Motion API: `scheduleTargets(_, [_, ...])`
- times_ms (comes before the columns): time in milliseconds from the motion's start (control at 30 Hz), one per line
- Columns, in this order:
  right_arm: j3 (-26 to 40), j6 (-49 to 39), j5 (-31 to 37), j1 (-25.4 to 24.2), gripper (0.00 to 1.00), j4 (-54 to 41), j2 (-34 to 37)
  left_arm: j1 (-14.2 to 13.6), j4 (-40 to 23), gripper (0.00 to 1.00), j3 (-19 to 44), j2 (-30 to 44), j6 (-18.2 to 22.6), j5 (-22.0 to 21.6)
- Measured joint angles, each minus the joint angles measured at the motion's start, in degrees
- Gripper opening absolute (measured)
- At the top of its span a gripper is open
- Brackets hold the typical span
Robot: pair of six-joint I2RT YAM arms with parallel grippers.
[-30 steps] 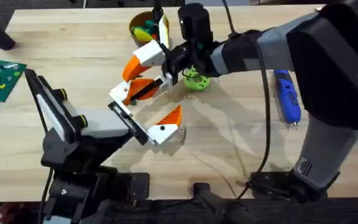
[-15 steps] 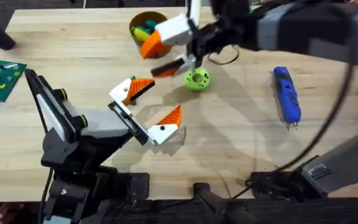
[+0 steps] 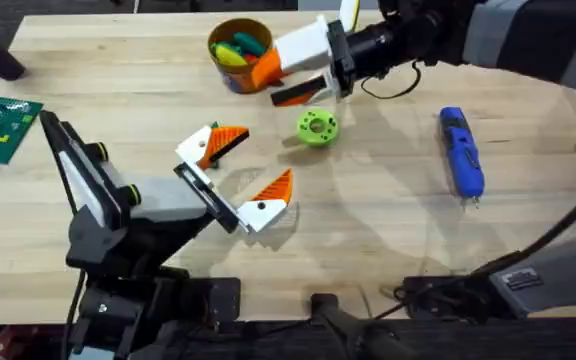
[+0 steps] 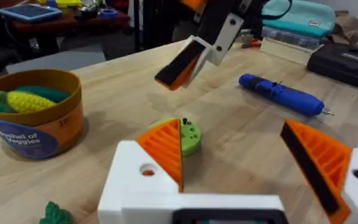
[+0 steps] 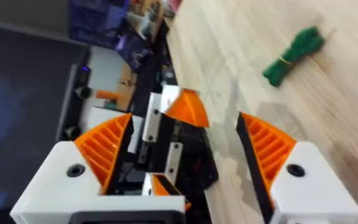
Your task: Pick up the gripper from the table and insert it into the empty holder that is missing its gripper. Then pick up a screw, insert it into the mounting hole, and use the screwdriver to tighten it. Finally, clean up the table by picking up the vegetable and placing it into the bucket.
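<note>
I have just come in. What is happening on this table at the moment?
The right gripper hangs open, holding nothing, beside the bucket. The left gripper is open near the middle of the table, with an orange wedge on each finger. The screwdriver lies untouched, and a green disc lies between the grippers.

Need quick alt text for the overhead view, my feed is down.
The right gripper, white with orange pads, hovers open beside the orange tub with yellow rim. The left gripper rests open mid-table near a green disc; a blue pen-shaped screwdriver lies to the right.
</note>
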Motion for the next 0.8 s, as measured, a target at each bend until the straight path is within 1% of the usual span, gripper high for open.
scheduleTargets(100, [0.0, -3.0, 2.6, 0.0, 0.994, -3.9, 0.0, 0.0, 0.0, 0.986, 0.0, 0.0, 0.0, 0.0])
scheduleTargets(167, [0.0, -4.7, 5.5, 0.0, 0.994, -6.9, 0.0, 0.0, 0.0, 0.986, 0.0, 0.0, 0.0, 0.0])
scheduleTargets(367, [0.0, -8.5, 17.8, 0.0, 0.993, -13.3, -0.9, 0.0, 0.0, 0.986, 0.0, 0.0, 0.0, 0.0])
scheduleTargets(467, [0.0, -9.6, 24.7, 0.0, 0.994, -15.9, -3.6, 0.0, 0.0, 0.986, 0.0, 0.0, 0.0, 0.0])
scheduleTargets(667, [0.3, -11.8, 39.1, 0.3, 0.995, -21.5, -11.7, 0.0, 0.0, 0.986, 0.0, 0.0, 0.0, 0.0])
scheduleTargets(800, [2.4, -13.6, 49.0, 0.5, 0.995, -26.6, -14.8, 0.0, 0.0, 0.987, 0.0, 0.0, 0.0, 0.0])
